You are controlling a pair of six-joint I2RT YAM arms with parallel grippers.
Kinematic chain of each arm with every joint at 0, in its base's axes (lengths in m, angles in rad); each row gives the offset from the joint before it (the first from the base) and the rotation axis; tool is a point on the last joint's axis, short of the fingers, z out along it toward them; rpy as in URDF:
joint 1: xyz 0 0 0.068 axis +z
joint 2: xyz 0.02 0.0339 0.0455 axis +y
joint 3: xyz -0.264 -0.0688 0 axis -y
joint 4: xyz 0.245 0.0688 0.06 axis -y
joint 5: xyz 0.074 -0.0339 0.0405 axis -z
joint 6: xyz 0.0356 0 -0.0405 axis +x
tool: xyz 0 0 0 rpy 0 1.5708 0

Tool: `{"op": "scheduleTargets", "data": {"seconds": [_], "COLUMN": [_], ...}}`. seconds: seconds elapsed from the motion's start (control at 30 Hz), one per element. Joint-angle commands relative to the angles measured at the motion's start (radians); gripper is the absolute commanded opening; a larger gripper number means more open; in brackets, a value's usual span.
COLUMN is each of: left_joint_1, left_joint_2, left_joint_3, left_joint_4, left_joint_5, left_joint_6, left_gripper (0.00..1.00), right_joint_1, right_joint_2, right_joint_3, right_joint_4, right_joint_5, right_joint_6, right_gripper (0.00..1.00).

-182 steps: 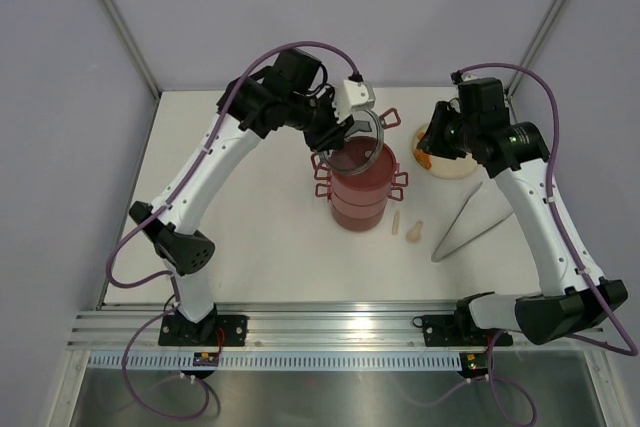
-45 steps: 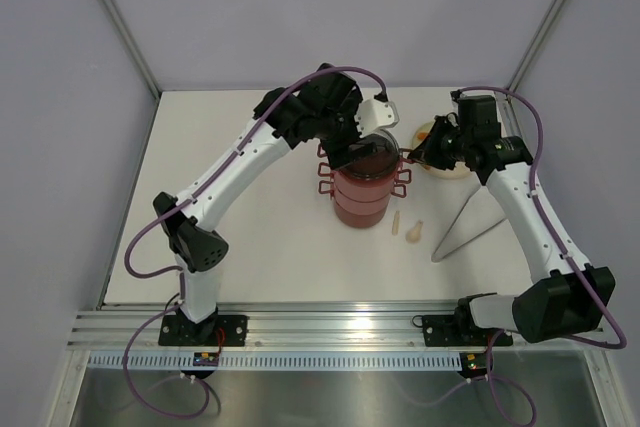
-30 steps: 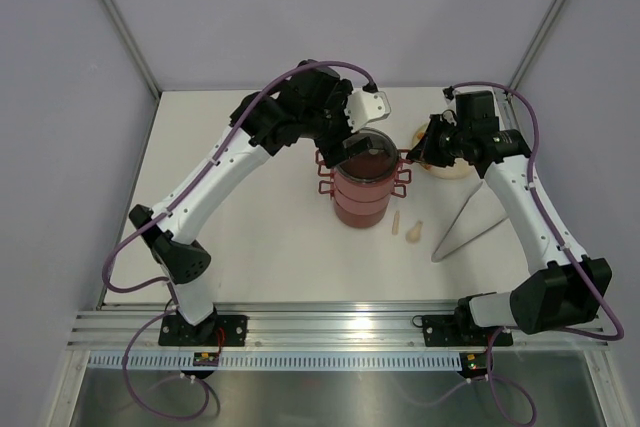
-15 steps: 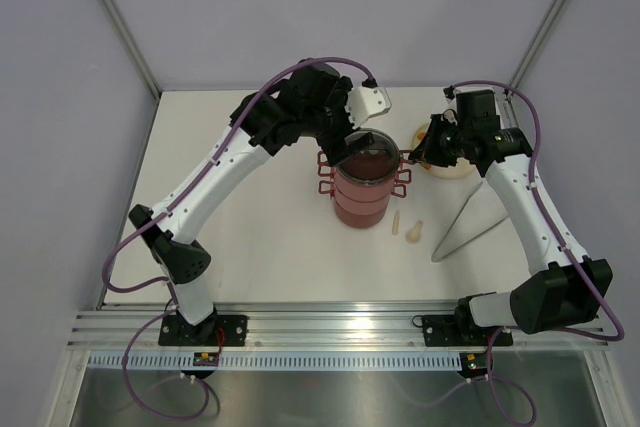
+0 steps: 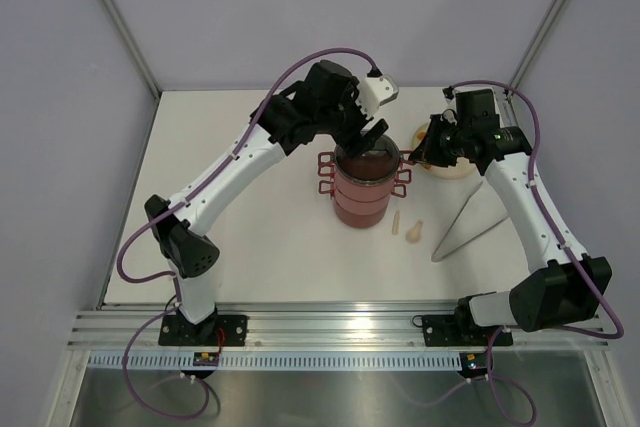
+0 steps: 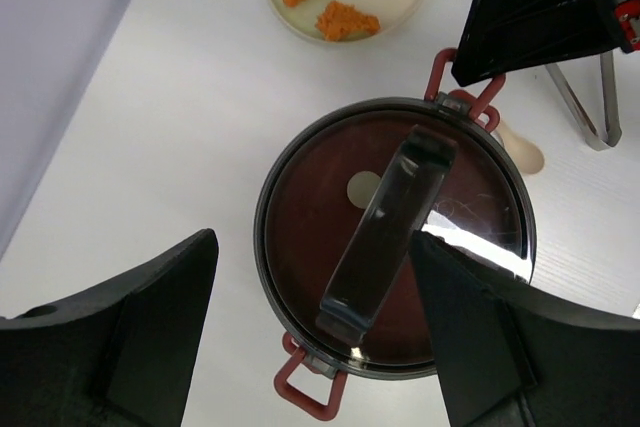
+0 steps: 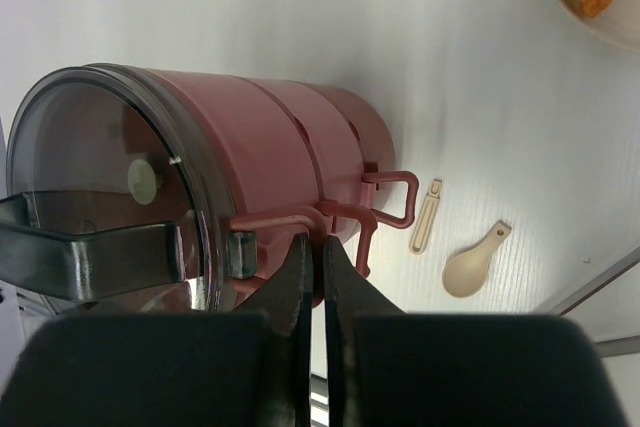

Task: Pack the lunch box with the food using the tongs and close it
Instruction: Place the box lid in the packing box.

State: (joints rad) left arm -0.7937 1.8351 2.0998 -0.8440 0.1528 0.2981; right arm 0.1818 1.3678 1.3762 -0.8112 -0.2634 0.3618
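Your right gripper (image 7: 310,272) is clenched on a side handle, steadying the lunch box (image 5: 365,187) at frame centre | your left gripper (image 6: 310,337) hangs released over the top lid (image 6: 395,247), likely to seat it.

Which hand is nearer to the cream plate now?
The right. The right hand is shut at the lunch box's side handle, just beside the cream plate. The left hand hangs open above the lid, farther away.
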Motion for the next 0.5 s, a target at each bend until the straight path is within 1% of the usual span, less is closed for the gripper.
{"op": "scheduleTargets", "data": {"seconds": [0.0, 0.03, 0.1, 0.13, 0.2, 0.27, 0.47], "left_joint_1": [0.002, 0.002, 0.002, 0.002, 0.004, 0.004, 0.004], "left_joint_2": [-0.002, -0.007, -0.016, -0.022, -0.028, -0.039, -0.066], "left_joint_3": [-0.021, -0.023, -0.037, -0.038, -0.041, -0.04, -0.04], "left_joint_4": [0.089, 0.094, 0.114, 0.118, 0.131, 0.146, 0.171], "left_joint_5": [0.011, 0.005, -0.001, -0.002, -0.012, -0.024, -0.038], "left_joint_6": [-0.057, -0.06, -0.066, -0.073, -0.079, -0.094, -0.105], "left_gripper": [0.8, 0.8, 0.8, 0.8, 0.81, 0.81, 0.83], "right_joint_1": [-0.004, -0.004, -0.004, -0.004, -0.004, -0.004, -0.004], "right_joint_2": [0.004, 0.001, -0.001, -0.006, -0.01, -0.022, -0.039], "right_joint_3": [0.037, 0.038, 0.046, 0.052, 0.075, 0.107, 0.175], "right_joint_4": [-0.009, -0.009, -0.013, -0.022, -0.031, -0.051, -0.095], "right_joint_5": [-0.005, -0.005, -0.005, 0.0, 0.012, 0.041, 0.067], "right_joint_6": [-0.012, -0.011, -0.011, -0.011, -0.009, -0.015, -0.02], "right_gripper": [0.05, 0.13, 0.26, 0.36, 0.47, 0.56, 0.57]}}
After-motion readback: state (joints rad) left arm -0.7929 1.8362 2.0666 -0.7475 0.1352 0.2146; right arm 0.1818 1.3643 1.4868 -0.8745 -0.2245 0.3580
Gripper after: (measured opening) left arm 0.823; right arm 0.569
